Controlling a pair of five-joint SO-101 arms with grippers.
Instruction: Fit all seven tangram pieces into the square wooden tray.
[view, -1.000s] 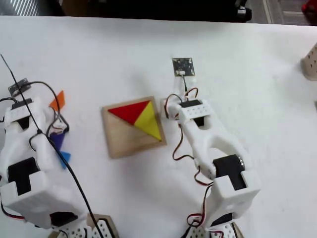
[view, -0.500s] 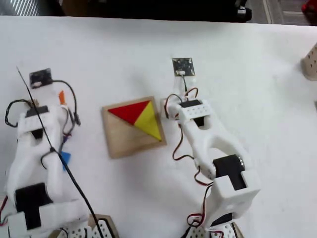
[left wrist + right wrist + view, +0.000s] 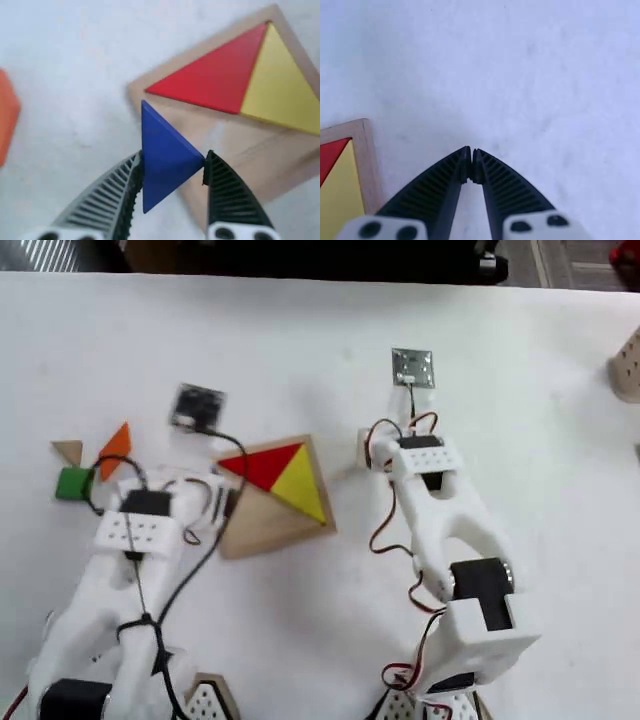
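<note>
The square wooden tray [image 3: 262,525] lies mid-table with a red triangle [image 3: 262,466] and a yellow triangle [image 3: 301,489] in its far half. My left gripper [image 3: 172,159] is shut on a blue triangle [image 3: 165,155], held over the tray's left corner [image 3: 235,145]. The red triangle [image 3: 215,75] and the yellow triangle [image 3: 277,92] lie beyond it. My right gripper [image 3: 471,152] is shut on nothing, low over the bare table just right of the tray's rim [image 3: 367,160]. In the high view it sits at the tray's right side [image 3: 362,453].
Left of the tray lie an orange parallelogram [image 3: 117,450], a tan triangle [image 3: 68,450] and a green square [image 3: 73,483]. A pale perforated object [image 3: 627,365] stands at the far right edge. Cables hang from both arms.
My left arm has swung from the loose pieces at the left over to the tray with the blue triangle, uncovering the tan and green pieces. My right arm has shifted slightly to the right.
</note>
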